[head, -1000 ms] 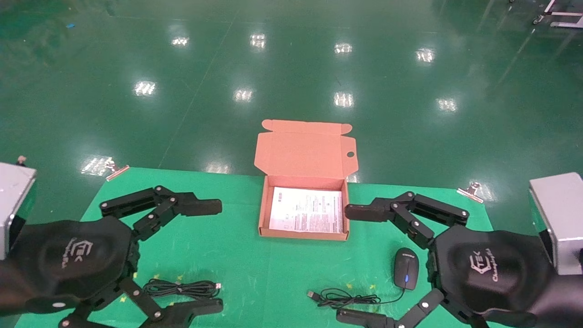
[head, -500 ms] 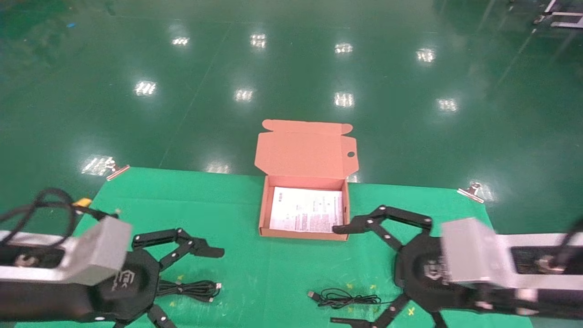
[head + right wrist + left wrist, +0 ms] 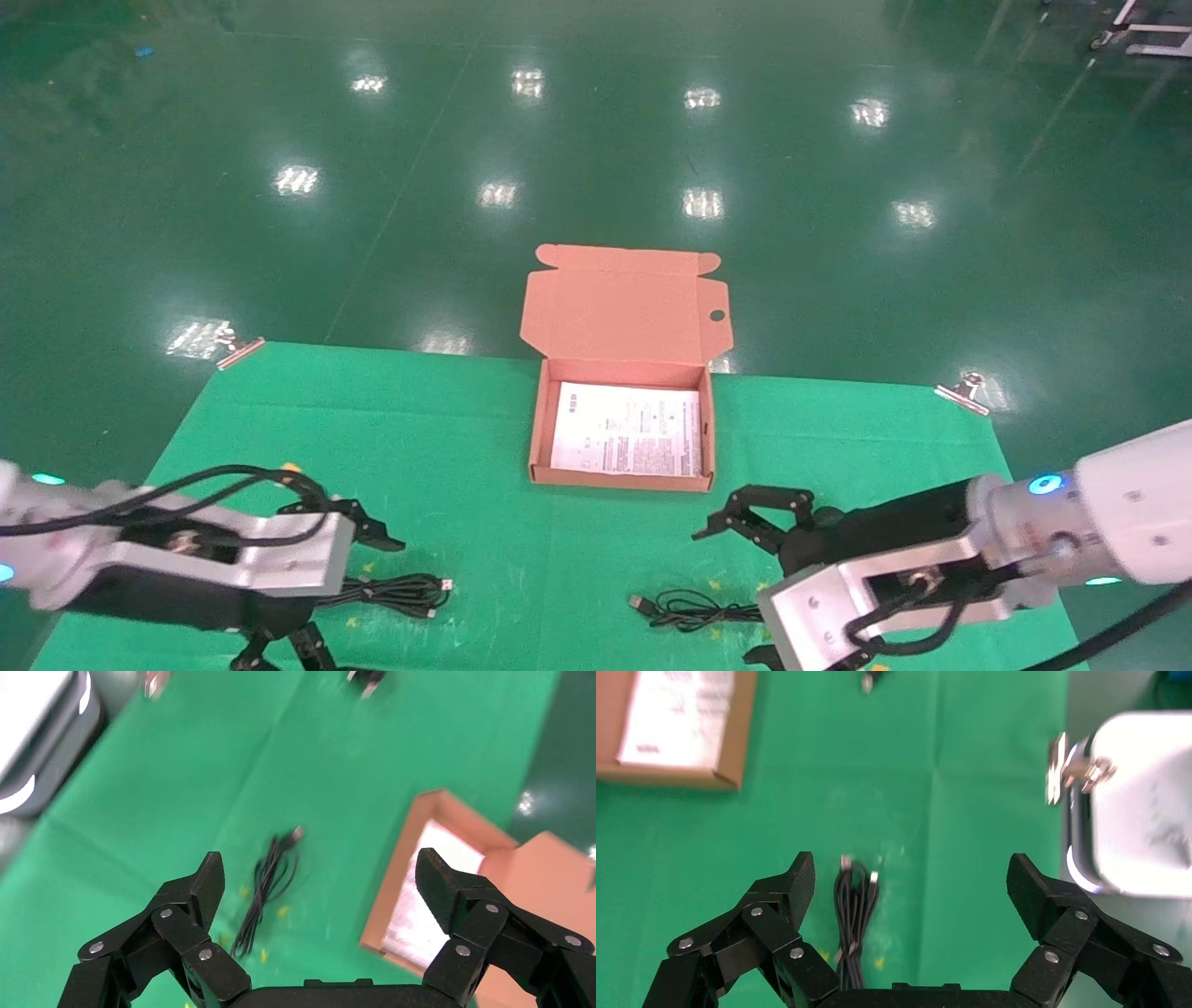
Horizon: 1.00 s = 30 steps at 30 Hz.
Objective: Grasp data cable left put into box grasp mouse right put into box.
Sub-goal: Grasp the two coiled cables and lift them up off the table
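The data cable [image 3: 396,592] lies coiled on the green cloth at the front left. My left gripper [image 3: 358,596] hangs open over it; in the left wrist view the data cable [image 3: 854,910] sits between the fingers of the left gripper [image 3: 912,881], close to one of them. The box [image 3: 535,438] stands open in the middle, its lid [image 3: 624,308] raised behind and a printed sheet inside. My right gripper [image 3: 731,596] is open at the front right, above the mouse's thin cord [image 3: 698,610]. The mouse itself is hidden under that arm. The right wrist view shows the right gripper [image 3: 320,881], the cord [image 3: 270,881] and the box [image 3: 400,881].
The green cloth [image 3: 466,447] covers the table, held by metal clips at the far corners [image 3: 240,349] [image 3: 964,391]. Shiny green floor lies beyond the far edge. A white, rounded object beyond the table's front edge [image 3: 1137,804] shows in the left wrist view.
Both arms have swung their wrists over and dropped toward the table front. The left gripper now hangs over the data cable. The right gripper now covers the mouse, which showed a second ago.
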Available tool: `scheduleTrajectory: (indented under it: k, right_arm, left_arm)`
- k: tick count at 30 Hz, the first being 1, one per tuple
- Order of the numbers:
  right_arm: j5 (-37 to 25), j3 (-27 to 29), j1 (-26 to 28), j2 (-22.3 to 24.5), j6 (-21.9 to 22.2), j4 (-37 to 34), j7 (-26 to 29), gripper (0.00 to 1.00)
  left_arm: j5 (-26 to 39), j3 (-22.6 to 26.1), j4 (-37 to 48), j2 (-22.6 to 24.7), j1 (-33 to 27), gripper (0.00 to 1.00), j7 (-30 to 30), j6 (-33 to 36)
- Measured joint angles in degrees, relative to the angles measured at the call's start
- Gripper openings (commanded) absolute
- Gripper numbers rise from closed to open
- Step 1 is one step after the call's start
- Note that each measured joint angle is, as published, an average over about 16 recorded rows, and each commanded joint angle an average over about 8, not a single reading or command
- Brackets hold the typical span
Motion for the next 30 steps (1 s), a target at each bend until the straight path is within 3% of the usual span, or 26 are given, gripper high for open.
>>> scheduleTrajectory:
  k: [14,30]
  right_arm:
    - [-18.17,-7.52,-2.91,-6.66,6.92,-2.38,0.4,1.0]
    - [-21.07,-8.04,-4.19,-12.04,11.6,-16.61,3.98,1.0]
  left_arm:
    - [18.78,7.59,4.57,7.22,-1.22,1.0,-0.55,-5.67]
    - [24.64,9.09,19.33,14.09,0.14,1.0,-0.24,-15.51]
